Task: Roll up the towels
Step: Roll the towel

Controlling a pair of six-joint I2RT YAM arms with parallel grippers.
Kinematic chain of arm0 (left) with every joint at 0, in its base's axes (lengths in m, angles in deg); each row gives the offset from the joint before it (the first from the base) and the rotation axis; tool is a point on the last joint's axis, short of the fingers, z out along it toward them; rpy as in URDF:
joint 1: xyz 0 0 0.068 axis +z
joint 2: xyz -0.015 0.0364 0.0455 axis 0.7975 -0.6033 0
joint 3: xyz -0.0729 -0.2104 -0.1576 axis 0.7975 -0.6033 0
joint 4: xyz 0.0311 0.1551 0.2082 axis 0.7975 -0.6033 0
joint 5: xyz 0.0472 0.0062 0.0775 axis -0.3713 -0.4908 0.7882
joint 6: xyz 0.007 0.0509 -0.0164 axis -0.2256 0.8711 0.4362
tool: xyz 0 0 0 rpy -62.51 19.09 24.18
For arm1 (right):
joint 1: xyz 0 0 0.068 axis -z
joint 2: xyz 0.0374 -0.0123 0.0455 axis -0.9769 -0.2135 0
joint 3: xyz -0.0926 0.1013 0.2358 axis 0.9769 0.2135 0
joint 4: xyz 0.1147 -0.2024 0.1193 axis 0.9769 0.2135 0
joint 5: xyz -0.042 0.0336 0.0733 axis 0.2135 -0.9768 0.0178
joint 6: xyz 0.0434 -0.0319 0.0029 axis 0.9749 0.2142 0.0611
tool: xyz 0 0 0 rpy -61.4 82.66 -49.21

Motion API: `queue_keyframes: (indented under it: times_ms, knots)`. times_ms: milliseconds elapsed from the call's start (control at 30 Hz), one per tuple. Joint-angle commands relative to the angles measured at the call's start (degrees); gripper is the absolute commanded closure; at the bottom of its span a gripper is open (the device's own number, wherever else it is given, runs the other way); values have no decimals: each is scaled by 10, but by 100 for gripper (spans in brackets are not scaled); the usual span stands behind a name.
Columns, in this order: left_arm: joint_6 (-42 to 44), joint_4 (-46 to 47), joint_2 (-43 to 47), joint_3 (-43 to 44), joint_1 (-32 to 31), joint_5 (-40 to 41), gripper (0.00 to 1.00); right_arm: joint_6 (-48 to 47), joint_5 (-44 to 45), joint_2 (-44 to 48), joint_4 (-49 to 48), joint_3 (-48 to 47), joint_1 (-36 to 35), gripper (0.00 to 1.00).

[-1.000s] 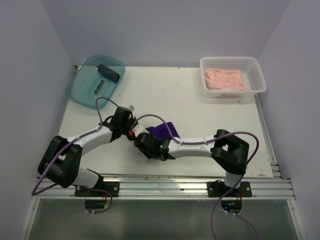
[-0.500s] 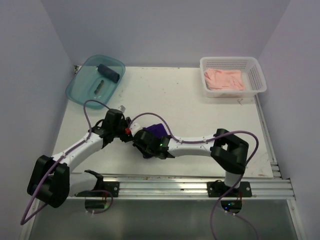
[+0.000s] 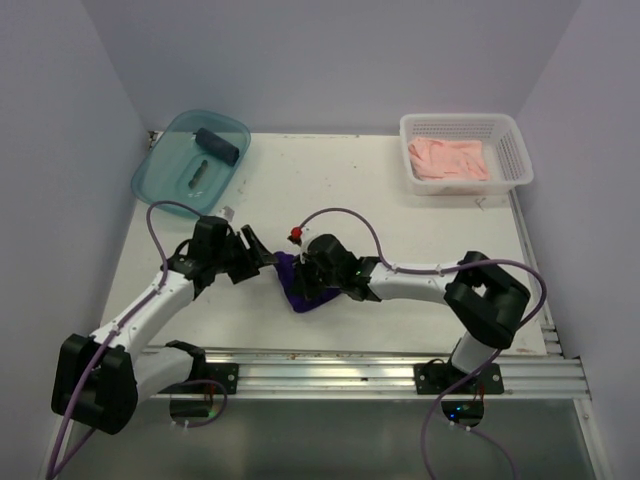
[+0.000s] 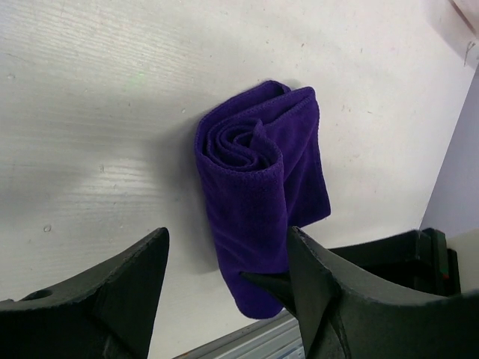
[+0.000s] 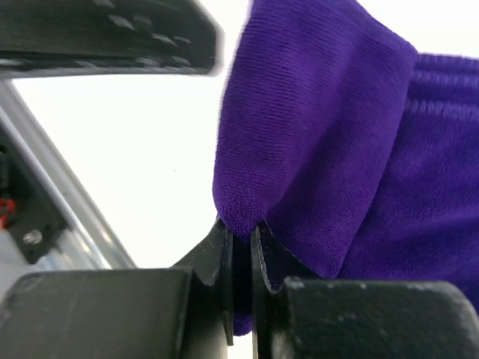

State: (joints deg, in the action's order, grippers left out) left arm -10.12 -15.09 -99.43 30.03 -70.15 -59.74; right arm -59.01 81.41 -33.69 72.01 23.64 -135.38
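Right gripper [image 5: 239, 232] closed; purple towel [image 4: 258, 187] loosely rolled, middle of worktop [image 3: 400, 210], toward near edge. Right wrist view alone shows it pinching towel fold; left wrist view: left gripper [image 4: 224, 239] spread wide.

Soft overhead light casts faint shadows on the table [image 3: 400, 220]; the right wrist view blows out white beside the towel [image 5: 314, 112], blurred along its top edge.

One towel [image 3: 300, 298] lies front and centre on the worktop [image 3: 400, 210], with my left hand [image 3: 262, 264] to its left and my right hand [image 3: 308, 280] to its right. At the back left a tub [image 3: 160, 185] holds a second towel [image 3: 221, 146]. At the back right a basket [image 3: 515, 160] holds a third towel [image 3: 450, 160].
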Motion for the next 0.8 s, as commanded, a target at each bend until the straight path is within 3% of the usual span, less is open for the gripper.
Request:
queue_keyframes:
  times_ms: [0, 200, 433, 767]
  knots:
    - [5, 4, 16, 12, 5, -13, 32, 57, -91, 27, -80, 24, 31, 100]
    - [25, 38, 6, 11, -1, -41, 34, 113, -195, -7, -136, 48, 83, 100]
    - [29, 75, -14, 26, -29, -58, 44, 192, -289, -68, -203, 59, 130, 100]
    - [31, 143, -76, 45, -36, -96, 57, 238, -336, -114, -262, 74, 163, 100]
